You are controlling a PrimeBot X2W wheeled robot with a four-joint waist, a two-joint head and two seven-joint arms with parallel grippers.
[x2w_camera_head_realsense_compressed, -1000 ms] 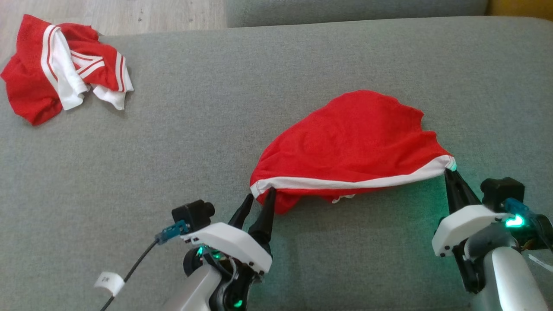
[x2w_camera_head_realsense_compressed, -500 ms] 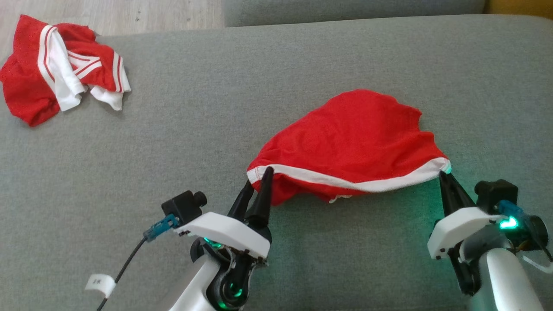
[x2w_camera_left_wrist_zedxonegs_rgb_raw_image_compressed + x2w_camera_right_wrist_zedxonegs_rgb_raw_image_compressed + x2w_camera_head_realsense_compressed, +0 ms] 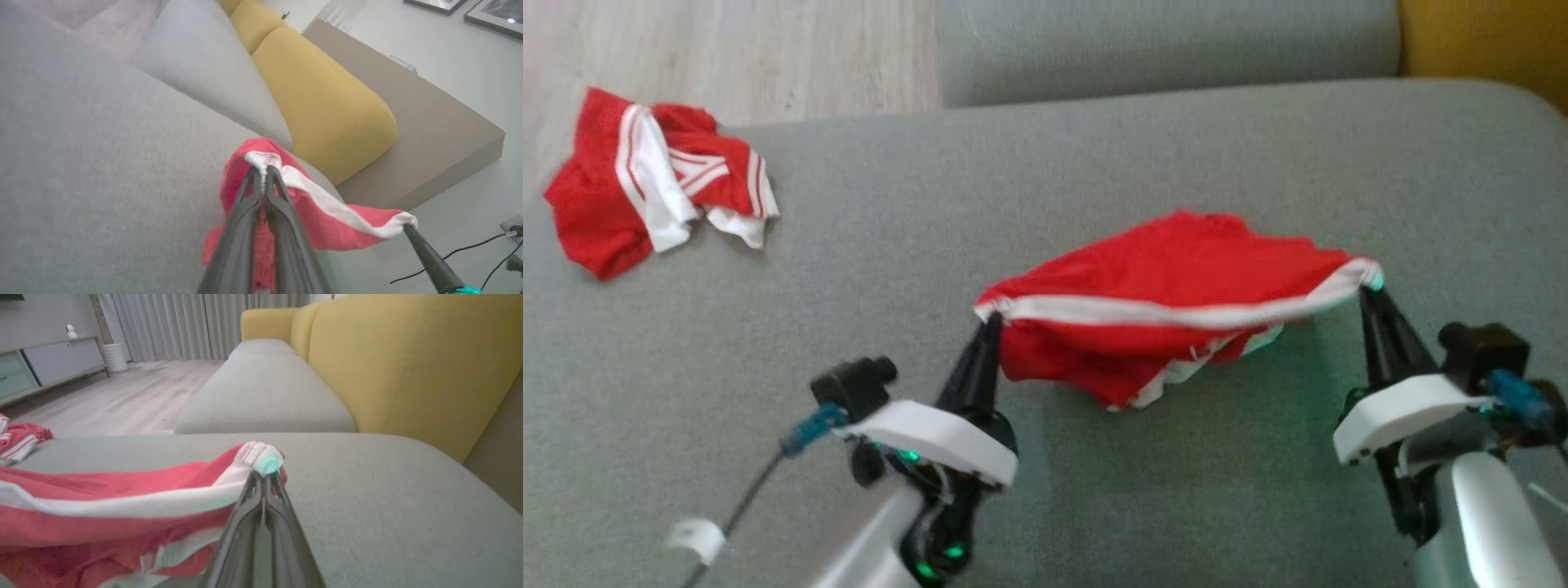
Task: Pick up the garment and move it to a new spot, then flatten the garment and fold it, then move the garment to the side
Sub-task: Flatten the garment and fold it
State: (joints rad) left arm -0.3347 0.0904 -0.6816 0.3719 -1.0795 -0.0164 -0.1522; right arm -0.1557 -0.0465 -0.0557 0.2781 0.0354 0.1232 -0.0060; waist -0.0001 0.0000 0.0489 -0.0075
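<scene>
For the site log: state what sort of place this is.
Most likely a home living room: a grey sofa with yellow back cushions, floor-length curtains over a wooden floor, and framed pictures on the wall.

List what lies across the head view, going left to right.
From the left: crumpled red-and-white garment → left hand, shut on one end of the white band → red garment stretched between → right hand, shut on the other end.

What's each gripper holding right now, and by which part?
Both hold the red garment by its white band: left gripper at one end, right gripper at the other.
</scene>
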